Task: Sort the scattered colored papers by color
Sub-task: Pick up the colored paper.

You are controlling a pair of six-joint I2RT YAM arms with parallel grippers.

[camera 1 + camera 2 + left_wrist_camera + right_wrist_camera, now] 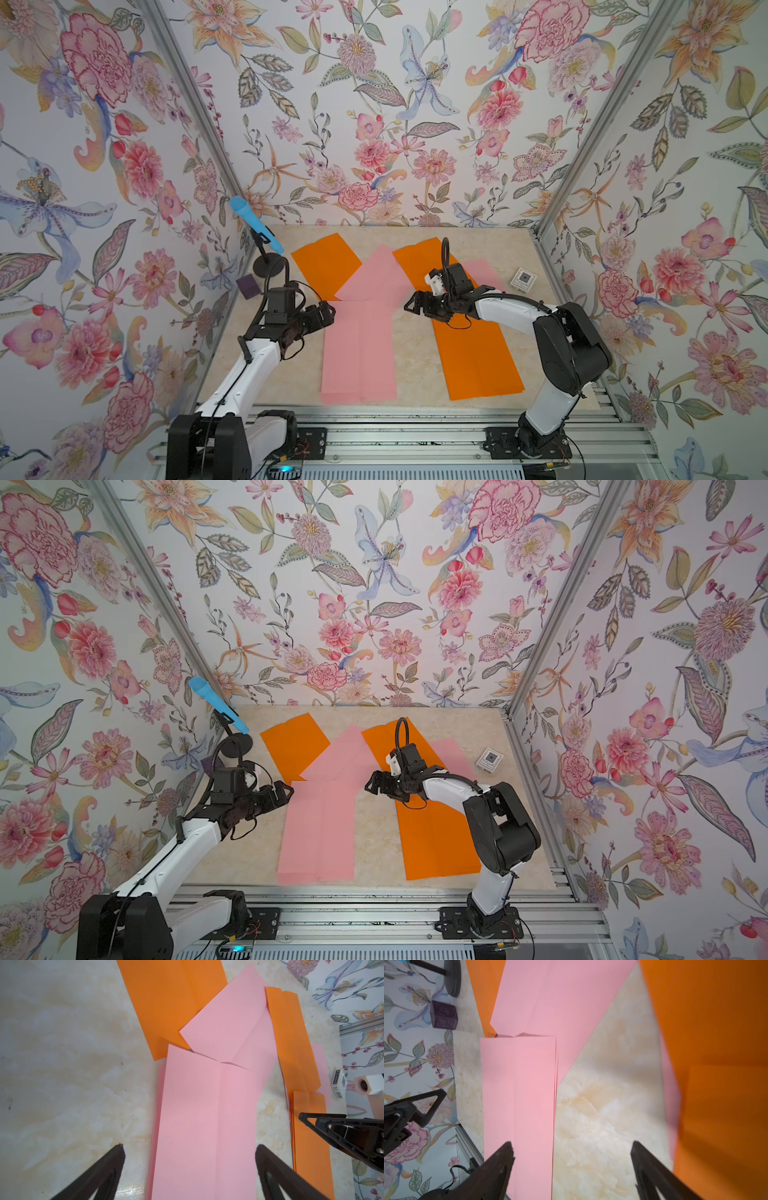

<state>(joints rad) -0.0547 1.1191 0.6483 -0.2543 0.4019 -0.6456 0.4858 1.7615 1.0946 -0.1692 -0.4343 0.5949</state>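
**Pink and orange papers [376, 276] on the bench [415, 357]**

We see a pink stack [359, 353] and an orange stack [478, 361] near the front, apart; loose sheets [326, 266] overlap behind. The left gripper [327, 313] and right gripper [409, 304] hover above, fingers spread, empty.

Bright orange papers [478, 357], light pink papers [359, 353], cream marbled tabletop [415, 345], dark purple block [248, 286], white printed card [523, 279], blue microphone [255, 224], floral-patterned walls [374, 104]

Three orange papers [326, 266] — three pink papers [359, 353]
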